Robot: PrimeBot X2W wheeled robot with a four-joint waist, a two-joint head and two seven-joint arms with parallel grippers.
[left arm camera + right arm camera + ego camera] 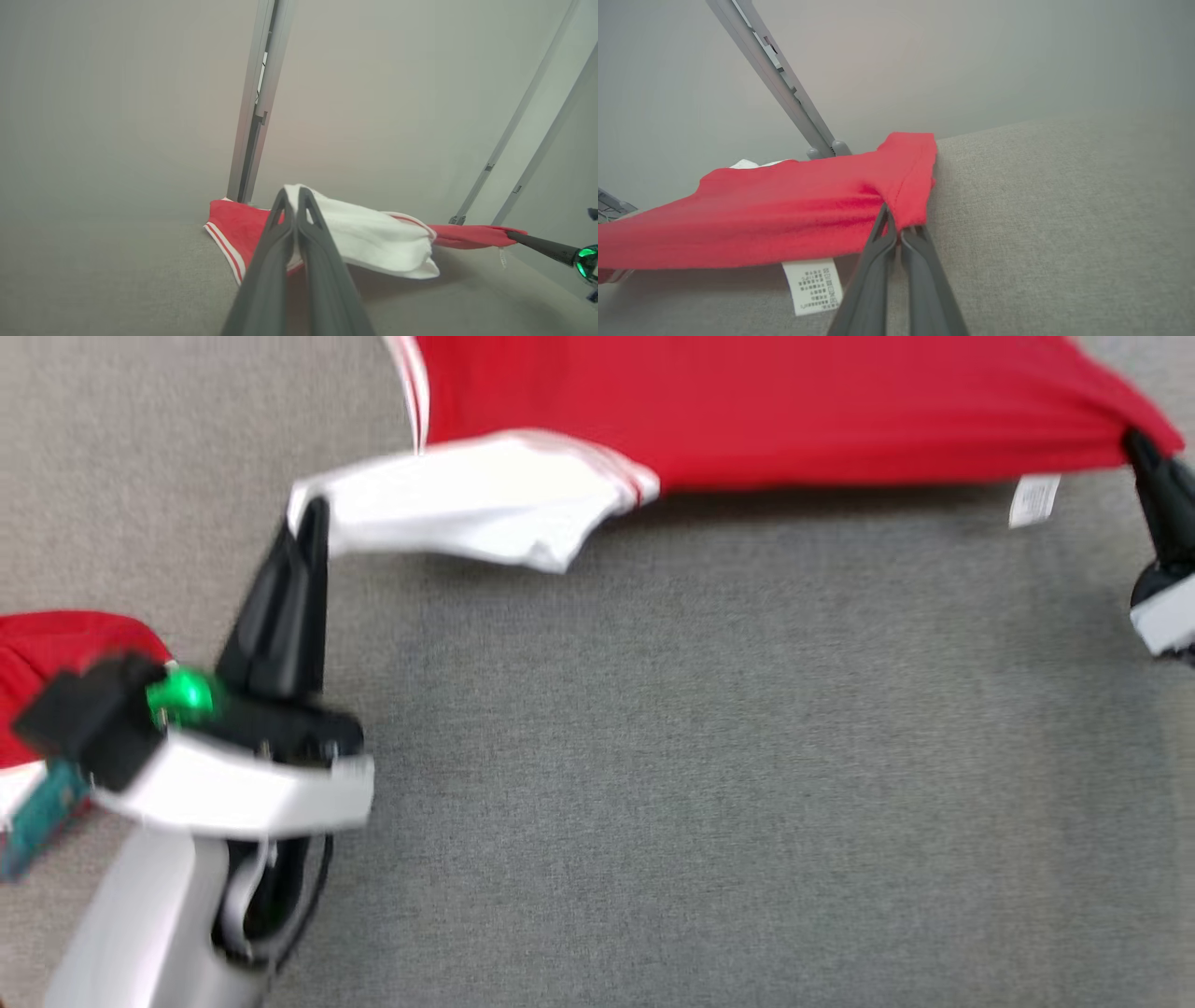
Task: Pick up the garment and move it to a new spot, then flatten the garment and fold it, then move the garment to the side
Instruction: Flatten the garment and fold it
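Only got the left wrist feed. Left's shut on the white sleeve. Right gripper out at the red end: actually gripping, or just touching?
Observer: Gripping. The right gripper is shut on the red shirt's hem corner; cloth bunches at its tips.
Operator: Anything dangling there?
Observer: A care label hangs under the hem, just left of the fingers in the right wrist view, print facing that camera.
Operator: Anything behind my left arm?
Observer: Head view has more red cloth at its left edge, past the left gripper's wrist. Not the same shirt.
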